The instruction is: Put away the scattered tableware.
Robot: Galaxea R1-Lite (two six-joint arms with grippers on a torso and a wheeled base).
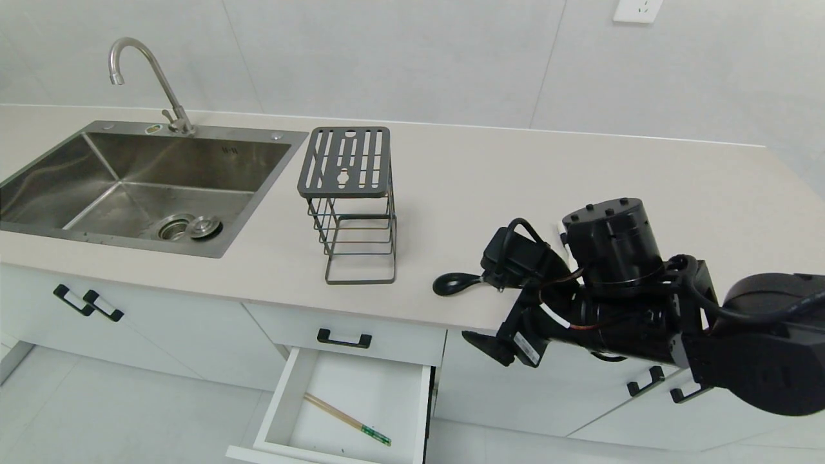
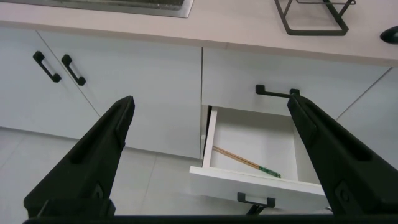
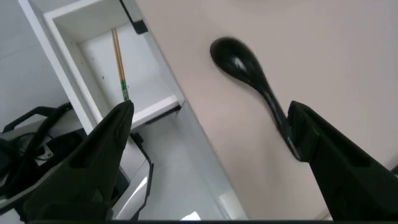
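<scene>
The right claw [image 3: 209,121] hung spread open just above the black spoon [image 3: 254,81] lying near the counter's [image 1: 490,174] front edge, apparently poised to grasp it for the open drawer [image 1: 281,399] holding the chopsticks [image 1: 348,420].

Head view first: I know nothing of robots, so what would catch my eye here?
A black spoon lies alone near the counter's front edge, with the open jaws of the right arm over its handle. Below the counter a drawer stands pulled out, chopsticks lying in it. A dark wire rack stands beside the steel sink.
</scene>
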